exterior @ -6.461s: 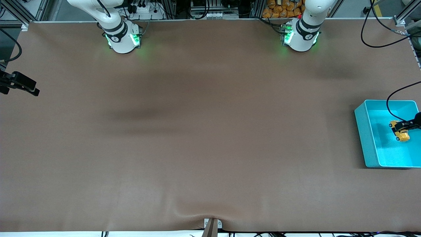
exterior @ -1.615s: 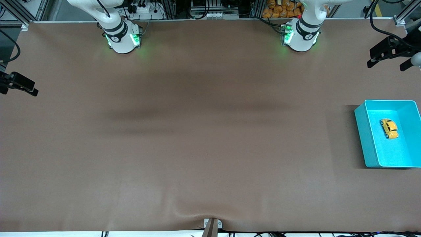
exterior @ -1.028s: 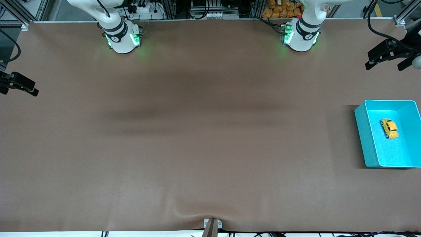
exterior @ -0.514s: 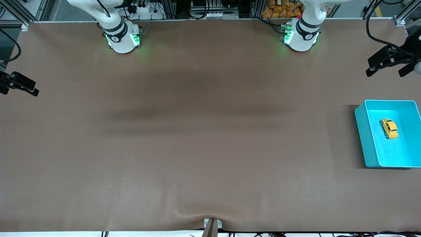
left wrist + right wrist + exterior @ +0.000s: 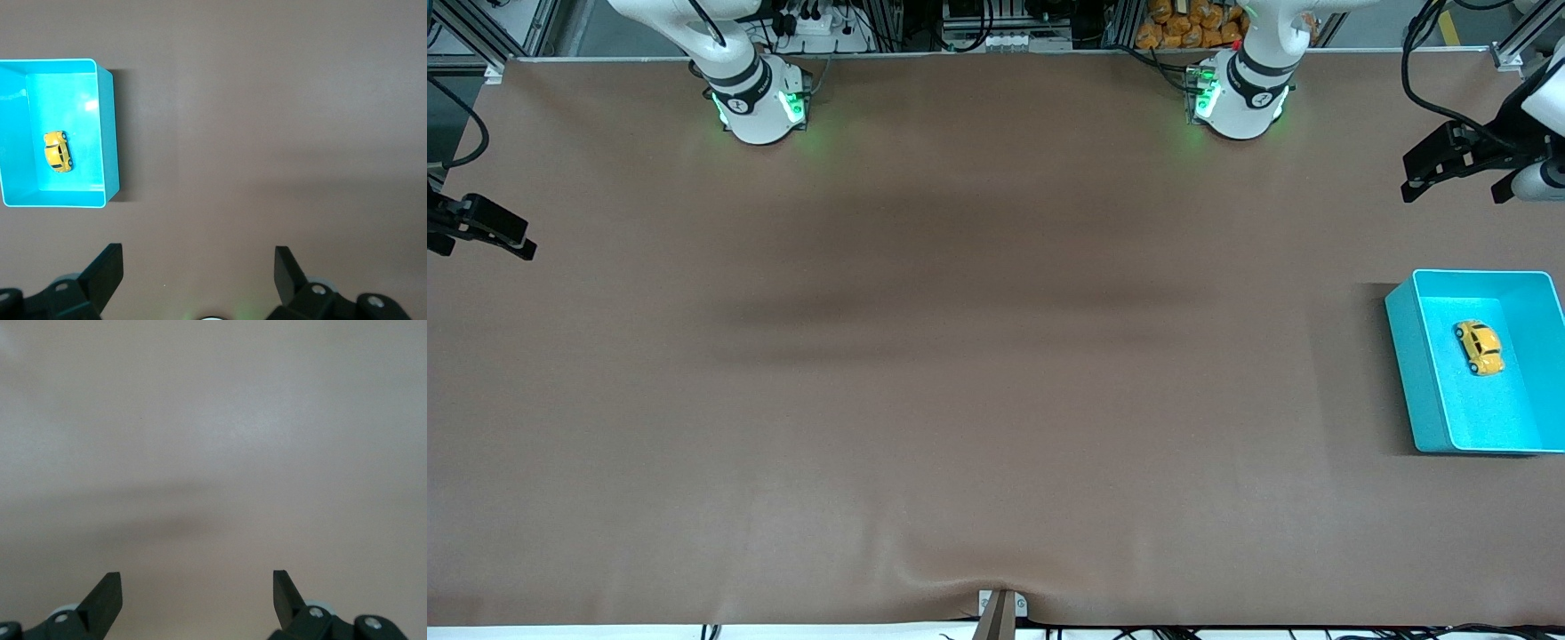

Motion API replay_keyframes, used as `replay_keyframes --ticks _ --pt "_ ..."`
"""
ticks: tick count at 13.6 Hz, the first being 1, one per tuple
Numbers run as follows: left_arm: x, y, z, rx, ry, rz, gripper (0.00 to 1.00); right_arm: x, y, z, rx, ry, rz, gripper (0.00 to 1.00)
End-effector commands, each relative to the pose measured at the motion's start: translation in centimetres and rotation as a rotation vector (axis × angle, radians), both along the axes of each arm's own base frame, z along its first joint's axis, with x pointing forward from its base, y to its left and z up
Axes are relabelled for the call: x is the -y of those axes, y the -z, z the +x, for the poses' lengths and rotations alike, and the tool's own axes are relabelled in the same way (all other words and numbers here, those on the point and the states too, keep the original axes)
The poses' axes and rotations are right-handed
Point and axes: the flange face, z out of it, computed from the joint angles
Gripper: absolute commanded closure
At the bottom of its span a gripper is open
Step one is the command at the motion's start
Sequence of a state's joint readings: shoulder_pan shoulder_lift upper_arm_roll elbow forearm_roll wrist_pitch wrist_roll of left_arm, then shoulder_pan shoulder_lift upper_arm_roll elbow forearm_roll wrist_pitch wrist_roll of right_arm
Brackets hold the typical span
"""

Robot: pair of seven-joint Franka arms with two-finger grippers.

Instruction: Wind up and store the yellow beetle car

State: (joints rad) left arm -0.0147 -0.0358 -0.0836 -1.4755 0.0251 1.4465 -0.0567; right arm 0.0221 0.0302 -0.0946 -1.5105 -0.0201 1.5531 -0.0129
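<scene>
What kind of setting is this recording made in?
Most likely a robotics lab bench: two arm bases bolted along one edge of a brown-covered table, aluminium framing with cables, and only a turquoise bin holding a yellow beetle car.

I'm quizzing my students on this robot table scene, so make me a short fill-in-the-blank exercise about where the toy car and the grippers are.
1. The yellow beetle car lies inside the ____ bin.
2. The left gripper hangs over bare table with its fingers ____.
3. The bin sits toward the ____ arm's end of the table.
4. The right gripper, waiting over the table's edge, holds ____.

Missing words: turquoise; open; left; nothing
</scene>
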Motion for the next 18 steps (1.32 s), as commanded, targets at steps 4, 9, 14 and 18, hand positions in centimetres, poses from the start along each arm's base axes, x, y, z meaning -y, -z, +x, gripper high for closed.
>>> replay_keyframes --ticks 4,9,14,18 --pt "-0.72 0.32 -0.26 -0.029 0.023 0.026 0.0 -0.48 -0.2 -0.05 0.001 0.005 0.011 0.0" --pt "-0.81 0.34 -0.27 -0.031 0.029 0.026 0.0 -0.49 0.06 0.09 -0.004 0.005 0.011 0.0" --pt "-0.81 0.34 -0.27 -0.031 0.029 0.026 0.0 -0.49 0.42 0.34 -0.005 0.006 0.011 0.0" --pt "-0.81 0.34 -0.27 -0.031 0.028 0.026 0.0 -0.5 0.48 0.35 -0.005 0.006 0.012 0.0"
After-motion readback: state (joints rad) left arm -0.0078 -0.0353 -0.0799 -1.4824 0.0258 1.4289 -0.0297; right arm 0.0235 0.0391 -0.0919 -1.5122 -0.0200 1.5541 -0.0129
